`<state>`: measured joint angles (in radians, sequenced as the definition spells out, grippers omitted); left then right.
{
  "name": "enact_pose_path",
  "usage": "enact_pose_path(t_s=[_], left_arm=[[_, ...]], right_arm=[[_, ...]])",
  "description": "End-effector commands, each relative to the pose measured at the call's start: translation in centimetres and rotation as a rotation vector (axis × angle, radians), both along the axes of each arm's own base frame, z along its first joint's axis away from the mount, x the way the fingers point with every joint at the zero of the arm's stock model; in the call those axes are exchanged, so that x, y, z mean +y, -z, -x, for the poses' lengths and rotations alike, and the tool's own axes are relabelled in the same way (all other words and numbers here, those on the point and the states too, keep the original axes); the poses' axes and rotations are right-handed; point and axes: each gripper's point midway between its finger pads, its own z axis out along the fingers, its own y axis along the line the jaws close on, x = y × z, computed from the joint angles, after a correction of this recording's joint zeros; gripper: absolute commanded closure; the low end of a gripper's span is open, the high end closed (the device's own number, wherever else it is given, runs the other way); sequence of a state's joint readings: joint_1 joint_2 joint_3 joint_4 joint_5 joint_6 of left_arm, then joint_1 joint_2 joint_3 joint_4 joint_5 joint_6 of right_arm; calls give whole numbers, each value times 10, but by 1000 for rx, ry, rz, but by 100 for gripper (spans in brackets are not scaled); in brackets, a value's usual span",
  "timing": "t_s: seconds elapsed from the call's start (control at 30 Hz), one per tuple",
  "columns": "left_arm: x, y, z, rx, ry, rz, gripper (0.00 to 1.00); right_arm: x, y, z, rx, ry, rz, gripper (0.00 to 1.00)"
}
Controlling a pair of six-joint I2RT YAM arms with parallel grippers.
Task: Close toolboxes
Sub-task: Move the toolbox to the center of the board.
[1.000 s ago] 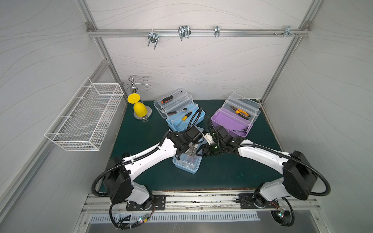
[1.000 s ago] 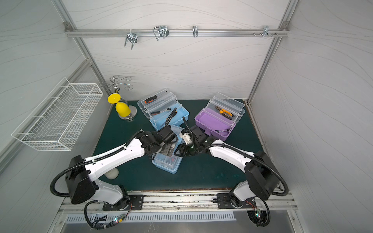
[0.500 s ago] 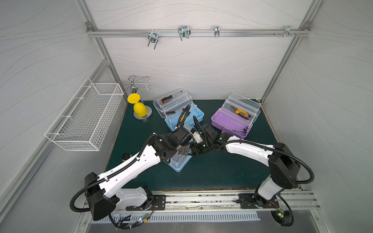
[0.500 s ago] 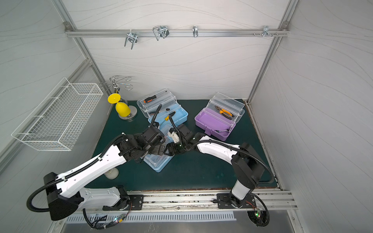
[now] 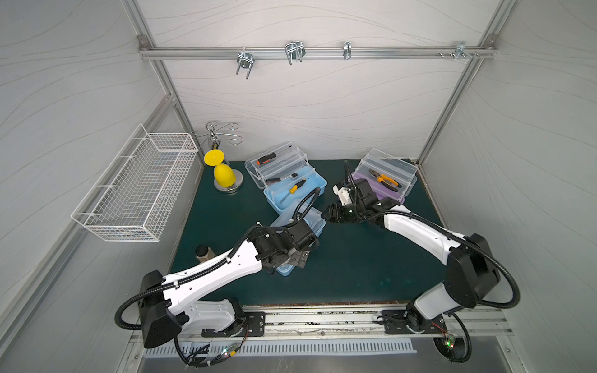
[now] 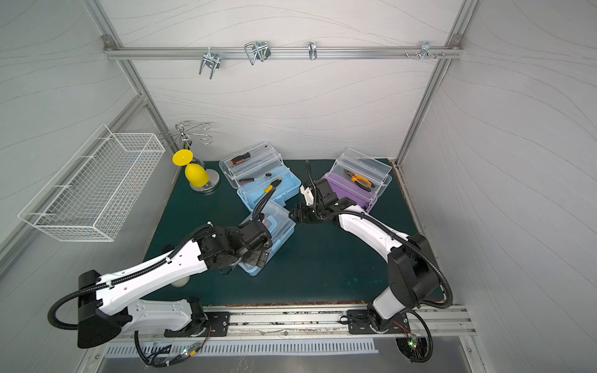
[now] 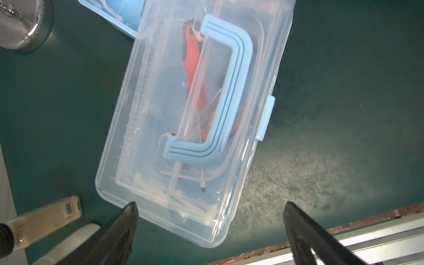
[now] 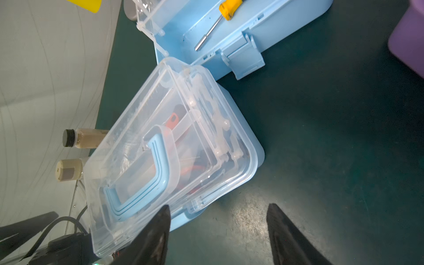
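Light-blue toolbox (image 5: pixel 311 222) at mat centre, lid down, just before open blue toolbox (image 5: pixel 292 190); open purple toolbox (image 5: pixel 381 179) back right. Over near end, left gripper (image 7: pixel 208 206), jaws apart, empty; beside far corner, right gripper (image 8: pixel 218 208), likewise spread

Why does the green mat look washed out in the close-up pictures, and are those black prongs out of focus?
Left wrist view: a pale glare patch on the mat beside the toolbox; the fingers of the left gripper look soft. Right wrist view: similar glare, and the fingers of the right gripper are blurred. Both top views: even light, sharp.
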<state>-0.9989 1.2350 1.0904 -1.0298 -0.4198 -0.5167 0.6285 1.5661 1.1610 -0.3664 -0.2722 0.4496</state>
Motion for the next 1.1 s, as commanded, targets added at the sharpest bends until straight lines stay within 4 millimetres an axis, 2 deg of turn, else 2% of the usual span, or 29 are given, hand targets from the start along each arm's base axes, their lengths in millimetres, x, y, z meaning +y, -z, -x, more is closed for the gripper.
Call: enact_pose_path(t_s=[0.0,0.3,0.5,0.7,0.87,0.97,1.07], left_arm=[[6,7,4,3,-36,-49,1],[21,33,0,-13,-87,-169,1],[41,45,-4,-6,-163,-251,1],[64,58,-10,42,-273,-157,1],[85,61,-19,66,-369,-74,1],[95,59,-27,71,-413,-48,1],[96,61,-34,92,-439,0,1]], right_arm=[[6,1,-7,4,-32,-21,32],[26,9,-15,33,-94,-77,32],[39,9,-11,47,-169,-126,34],[55,15,5,73,-241,-140,38],[71,21,24,99,-289,-146,38],[86,24,33,114,-313,-156,38],[104,28,45,130,-344,-154,38]])
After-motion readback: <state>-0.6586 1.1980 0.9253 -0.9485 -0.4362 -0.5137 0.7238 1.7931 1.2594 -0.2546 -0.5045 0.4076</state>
